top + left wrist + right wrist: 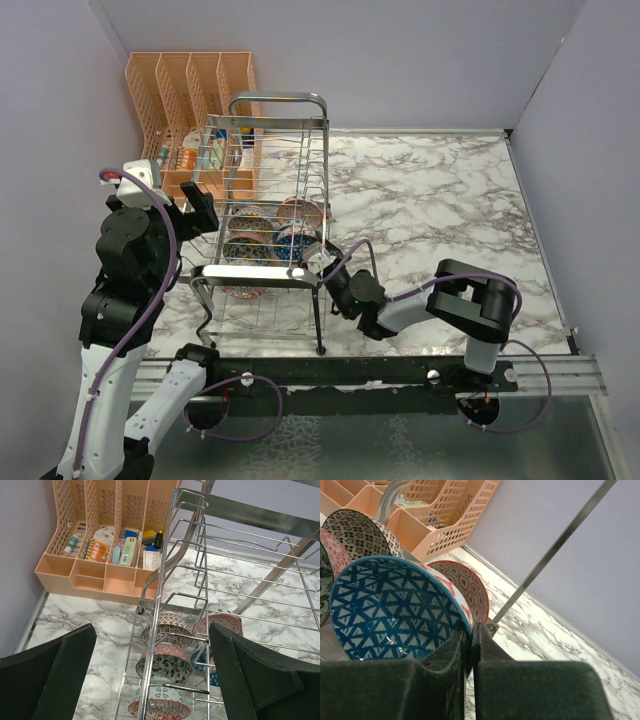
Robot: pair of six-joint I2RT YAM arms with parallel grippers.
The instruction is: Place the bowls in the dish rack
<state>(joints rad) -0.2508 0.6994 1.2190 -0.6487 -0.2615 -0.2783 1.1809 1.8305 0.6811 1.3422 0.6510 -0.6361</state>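
**Right jaws pinched on a bowl rim; left jaws spread and empty.**

The right gripper [471,630] had its pads pressed together on the rim of the blue bowl [390,610], which stood on edge inside the dish rack [280,97], just beside a red-patterned bowl [470,587]. The left gripper [150,630] hung wide open above the rack, holding nothing. The bowls [248,250] were judged to be glazed ceramic: rigid, slick, fairly weighty for their size and liable to chip against wire. With a bowl upright, the rim was the only practical hold, and a bowl held there could swing. Count from the top view: five bowls, all within the rack, one rack and one orange organizer [190,75] behind it.
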